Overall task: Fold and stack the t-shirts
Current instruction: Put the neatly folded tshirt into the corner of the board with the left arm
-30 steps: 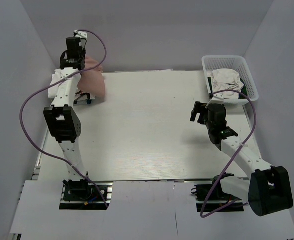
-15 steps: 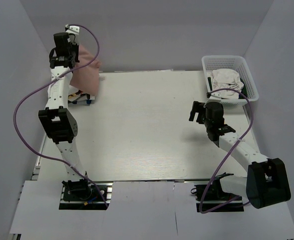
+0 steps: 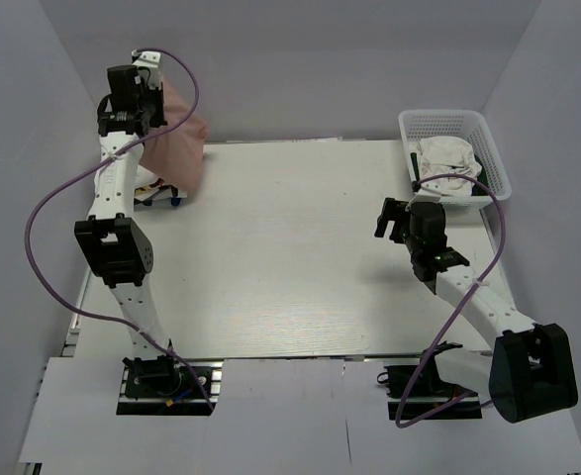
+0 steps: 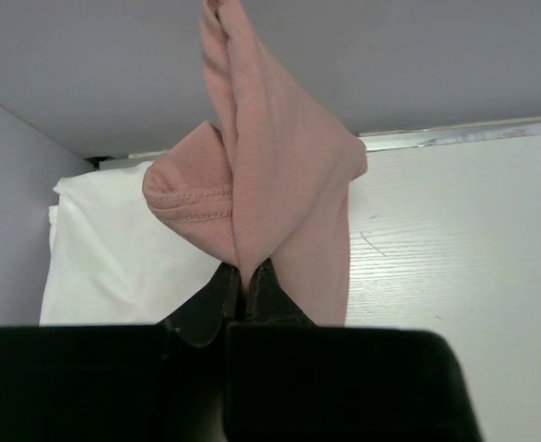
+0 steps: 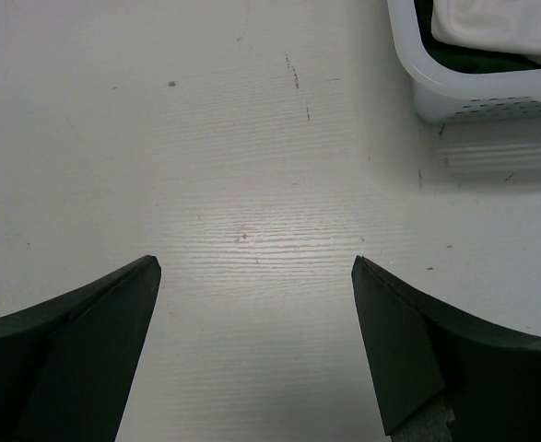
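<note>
The left gripper (image 4: 249, 281) is pinched tight on a bunched fold of the pink t-shirt (image 4: 279, 166), which hangs from its jaws above the far-left corner of the table (image 3: 300, 257); a flat white cloth (image 4: 113, 267), probably a folded tee, lies below it to the left. To do this step well, I judge the shirt should go over the bare middle and come down slowly so its free end lands first and spreads; the grip is on a wad, so a second hold seems needed. The right gripper (image 5: 254, 267) stands wide and empty over bare table, well apart from the pink shirt; the basket (image 5: 473, 97), holding a crumpled white t-shirt (image 3: 446, 156), sits just beyond it.
</note>
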Robot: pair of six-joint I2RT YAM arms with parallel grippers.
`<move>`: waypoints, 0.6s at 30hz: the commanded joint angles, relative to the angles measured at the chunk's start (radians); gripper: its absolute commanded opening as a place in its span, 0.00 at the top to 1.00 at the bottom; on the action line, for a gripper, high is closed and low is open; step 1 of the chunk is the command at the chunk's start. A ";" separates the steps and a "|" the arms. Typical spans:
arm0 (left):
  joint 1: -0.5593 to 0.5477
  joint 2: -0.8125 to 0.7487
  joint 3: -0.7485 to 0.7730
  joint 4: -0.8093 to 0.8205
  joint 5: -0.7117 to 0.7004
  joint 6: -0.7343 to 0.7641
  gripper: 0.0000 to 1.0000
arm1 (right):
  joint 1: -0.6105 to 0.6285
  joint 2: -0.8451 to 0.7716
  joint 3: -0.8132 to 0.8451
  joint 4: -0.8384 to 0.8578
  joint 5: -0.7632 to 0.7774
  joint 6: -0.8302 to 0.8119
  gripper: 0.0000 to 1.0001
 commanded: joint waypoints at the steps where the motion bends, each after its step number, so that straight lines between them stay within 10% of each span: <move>1: 0.001 -0.153 0.052 0.009 0.086 -0.051 1.00 | -0.015 -0.009 0.009 0.019 0.017 0.007 0.10; 18: 0.013 -0.157 -0.048 0.050 0.015 -0.049 1.00 | 0.001 0.002 0.018 -0.002 0.040 0.016 0.10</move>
